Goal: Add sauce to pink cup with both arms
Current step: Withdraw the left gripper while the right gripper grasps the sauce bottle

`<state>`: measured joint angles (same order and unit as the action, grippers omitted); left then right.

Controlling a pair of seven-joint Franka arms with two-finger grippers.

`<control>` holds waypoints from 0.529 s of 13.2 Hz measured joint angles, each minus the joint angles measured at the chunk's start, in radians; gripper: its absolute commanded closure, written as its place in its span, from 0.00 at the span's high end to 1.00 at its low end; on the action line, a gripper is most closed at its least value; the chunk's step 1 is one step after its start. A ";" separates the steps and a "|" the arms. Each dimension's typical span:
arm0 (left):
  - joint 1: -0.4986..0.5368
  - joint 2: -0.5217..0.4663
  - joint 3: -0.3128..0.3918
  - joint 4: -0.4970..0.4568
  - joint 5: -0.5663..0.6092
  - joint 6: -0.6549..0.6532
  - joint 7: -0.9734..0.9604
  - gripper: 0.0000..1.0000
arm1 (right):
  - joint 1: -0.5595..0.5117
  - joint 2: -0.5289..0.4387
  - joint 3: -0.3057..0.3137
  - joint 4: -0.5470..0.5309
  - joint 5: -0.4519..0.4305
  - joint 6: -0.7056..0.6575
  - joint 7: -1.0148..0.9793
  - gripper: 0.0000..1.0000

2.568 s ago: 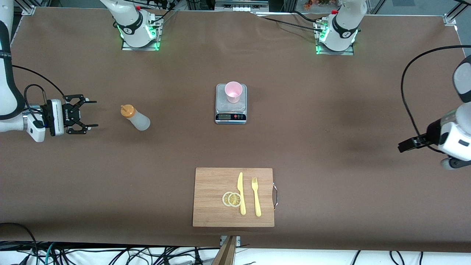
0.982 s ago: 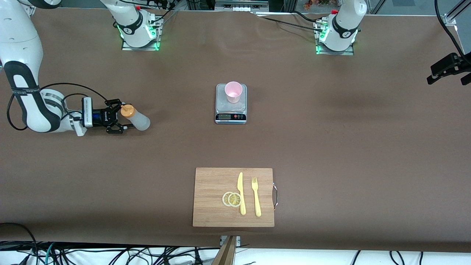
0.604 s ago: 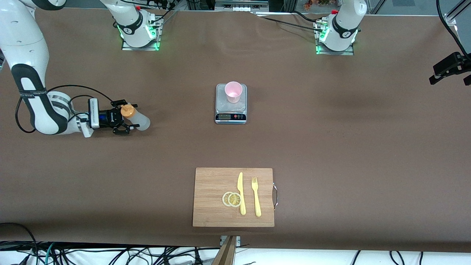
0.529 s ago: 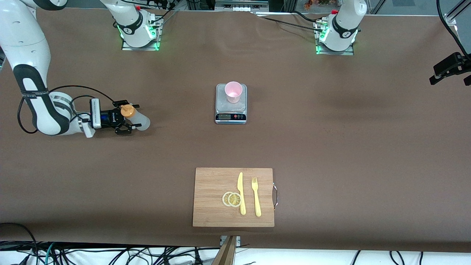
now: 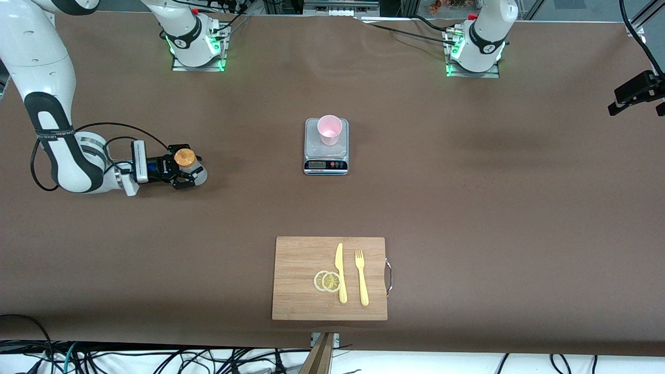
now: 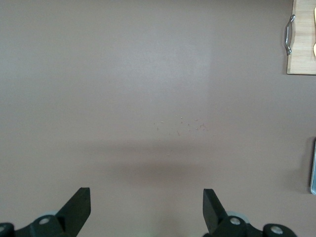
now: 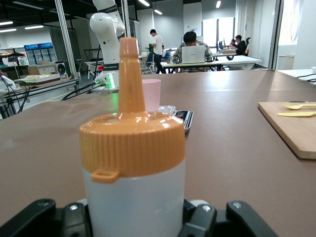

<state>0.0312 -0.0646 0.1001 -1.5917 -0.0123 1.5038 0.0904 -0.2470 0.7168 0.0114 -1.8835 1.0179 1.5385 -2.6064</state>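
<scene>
Now my right gripper [image 5: 183,174] is clamping the soft, light bottle [image 7: 133,187] low on its smooth whitish body, toward the right arm's end of the table; its ribbed orange cap [image 7: 132,148] is pointing up. Farther on, the thin pink cup [image 5: 329,130] is standing on a metal scale [image 5: 326,156]. My left gripper [image 6: 145,210] is waiting wide open.

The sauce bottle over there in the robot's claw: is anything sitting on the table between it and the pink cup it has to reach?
Nothing visible does. The right gripper is shut on the sauce bottle, which it holds cap up. Only bare table lies from there to the pink cup on the silver scale. The cutting board lies nearer the front camera, off that line.
</scene>
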 measured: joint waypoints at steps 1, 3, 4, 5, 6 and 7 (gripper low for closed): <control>0.001 0.000 0.001 0.000 0.000 -0.007 0.000 1.00 | 0.010 -0.002 0.000 0.022 0.000 0.002 0.014 0.00; 0.001 0.000 0.000 0.000 0.000 -0.018 0.000 1.00 | 0.036 -0.019 0.000 0.066 0.000 0.028 0.085 0.00; 0.001 0.000 -0.003 0.000 0.000 -0.021 0.000 1.00 | 0.050 -0.040 0.000 0.081 -0.004 0.057 0.136 0.00; 0.001 0.000 -0.008 0.000 0.000 -0.024 0.000 1.00 | 0.064 -0.069 0.000 0.089 -0.015 0.096 0.200 0.00; 0.001 -0.002 -0.016 0.000 0.000 -0.029 0.000 1.00 | 0.079 -0.102 -0.001 0.093 -0.037 0.130 0.269 0.00; 0.001 -0.005 -0.030 -0.001 0.000 -0.039 -0.005 1.00 | 0.100 -0.134 -0.001 0.093 -0.066 0.155 0.333 0.00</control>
<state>0.0326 -0.0693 0.0697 -1.5926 -0.0123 1.4649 0.0852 -0.1470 0.5825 0.0107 -1.7900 0.9519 1.6939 -2.2733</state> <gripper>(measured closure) 0.000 0.784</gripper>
